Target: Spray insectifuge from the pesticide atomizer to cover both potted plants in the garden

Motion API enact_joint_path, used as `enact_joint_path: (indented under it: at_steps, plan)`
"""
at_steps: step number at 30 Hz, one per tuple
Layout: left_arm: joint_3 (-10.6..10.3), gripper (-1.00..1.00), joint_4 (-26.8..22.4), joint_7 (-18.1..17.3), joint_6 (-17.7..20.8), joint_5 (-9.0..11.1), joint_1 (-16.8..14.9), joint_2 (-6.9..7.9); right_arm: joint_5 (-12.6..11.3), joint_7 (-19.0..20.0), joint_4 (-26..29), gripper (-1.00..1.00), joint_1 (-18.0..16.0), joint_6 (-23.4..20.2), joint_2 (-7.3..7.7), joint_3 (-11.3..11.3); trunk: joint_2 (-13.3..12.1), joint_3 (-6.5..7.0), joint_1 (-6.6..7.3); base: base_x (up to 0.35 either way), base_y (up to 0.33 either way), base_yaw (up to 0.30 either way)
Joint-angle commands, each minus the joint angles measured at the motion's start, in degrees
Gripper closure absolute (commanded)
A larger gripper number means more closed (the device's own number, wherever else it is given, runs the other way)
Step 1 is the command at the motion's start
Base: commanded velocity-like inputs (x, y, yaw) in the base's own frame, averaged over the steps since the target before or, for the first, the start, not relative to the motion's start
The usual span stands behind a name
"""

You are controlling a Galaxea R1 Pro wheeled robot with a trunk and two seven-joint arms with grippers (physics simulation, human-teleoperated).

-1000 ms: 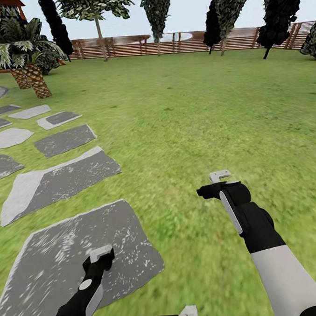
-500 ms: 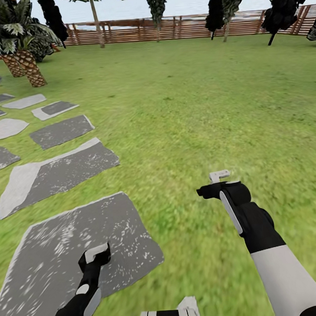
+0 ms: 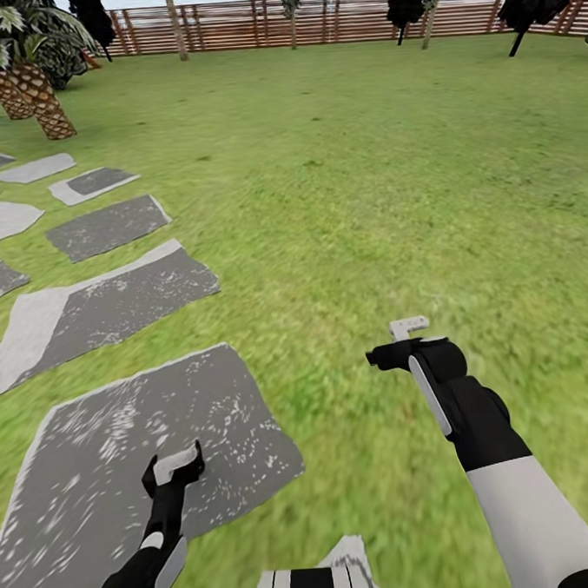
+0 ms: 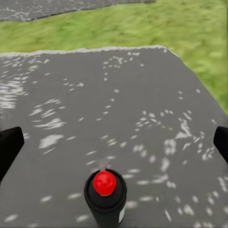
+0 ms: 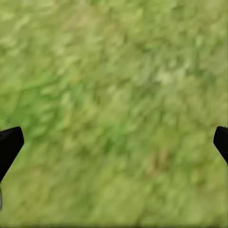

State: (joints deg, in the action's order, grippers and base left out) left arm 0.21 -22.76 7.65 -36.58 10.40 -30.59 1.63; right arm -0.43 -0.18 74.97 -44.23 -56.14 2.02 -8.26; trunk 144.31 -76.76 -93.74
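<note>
Red-tipped pesticide atomizer point(image 4: 105, 198) between spread left hand point(image 3: 172, 469), right hand point(image 3: 407, 329) spread over lawn point(image 3: 366, 194)

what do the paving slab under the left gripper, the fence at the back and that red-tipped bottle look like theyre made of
Paving slab: looks like rough grey stone, matt, with pale flecks and a lighter worn edge. Fence: apparently wood, brown horizontal slats on posts. Bottle: probably plastic, smooth dark body with a glossy red tip; as a render, it leaves that open.
</note>
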Motion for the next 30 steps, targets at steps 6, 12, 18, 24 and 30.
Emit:
enact_joint_path:
  at_steps: [6, 12, 18, 24, 30]
  plan:
    - [0.1, -1.0, -0.8, 0.4, -0.4, 0.1, 0.0, 0.38, 0.0, 0.0, 0.0, -1.0, 0.0, 0.0, -0.02, 0.0, 0.1, -1.34, -0.15, 0.0, 0.0, 0.0]
    - [0.2, -1.0, -1.0, 0.9, 0.1, 0.2, 0.0, 0.0, 0.0, 0.0, 0.0, -1.0, 0.0, 0.0, 0.0, 0.0, 0.2, -2.67, -0.31, 0.0, 0.0, 0.0]
    - [0.0, -1.0, -2.4, 9.6, 1.9, 0.0, -0.6, -0.92, 0.0, 0.0, 0.0, -1.0, 0.0, 0.0, 0.0, 0.0, 0.2, -4.0, -0.46, 0.0, 0.0, 0.0]
    - [-0.2, -1.0, -8.8, 11.9, 5.6, -0.3, -0.8, -2.85, 0.0, 0.0, 0.0, -1.0, 0.0, 0.0, -0.01, 0.0, 0.3, -5.32, -0.61, 0.0, 0.0, 0.0]
    - [-1.3, -1.0, -14.6, 12.5, 10.0, -0.3, -0.8, -3.16, 0.0, 0.0, 0.0, -1.0, 0.0, 0.0, 0.0, 0.0, 0.4, -6.65, -0.77, 0.0, 0.0, 0.0]
